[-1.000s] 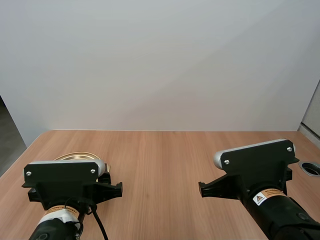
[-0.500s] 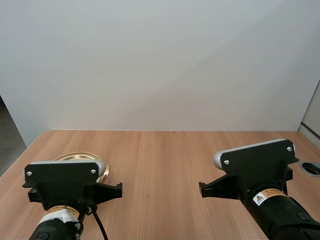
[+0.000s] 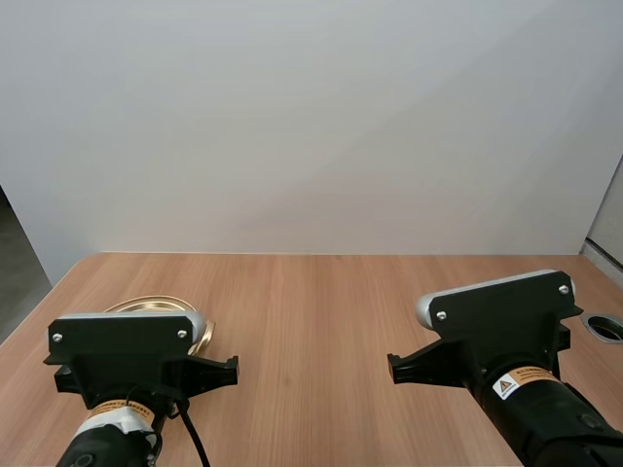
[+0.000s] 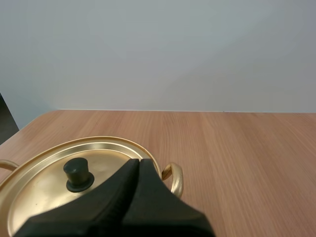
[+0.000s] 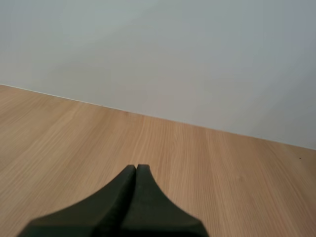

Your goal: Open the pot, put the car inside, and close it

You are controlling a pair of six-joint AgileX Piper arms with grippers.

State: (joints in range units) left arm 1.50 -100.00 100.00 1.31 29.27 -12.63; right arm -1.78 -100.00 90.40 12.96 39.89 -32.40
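Observation:
A gold pot point(image 4: 163, 170) with its lid point(image 4: 39, 187) on stands on the wooden table at the near left. The lid has a black knob point(image 4: 78, 174), and a looped handle point(image 4: 174, 177) sticks out on the pot's side. My left gripper point(image 4: 138, 160) is shut on nothing, its fingers lying together as one dark wedge just above the lid, beside the knob. In the high view the pot's rim point(image 3: 146, 304) peeks out behind my left arm point(image 3: 127, 355). My right gripper point(image 5: 136, 167) is also shut, with nothing in it, over bare wood.
My right arm point(image 3: 496, 331) hovers at the near right. A round cable hole point(image 3: 605, 327) sits at the table's right edge. The wooden table point(image 3: 311, 311) runs back to a plain white wall.
In the high view a little more of the pot's gold rim shows beside my left arm. Both arms stay where they were.

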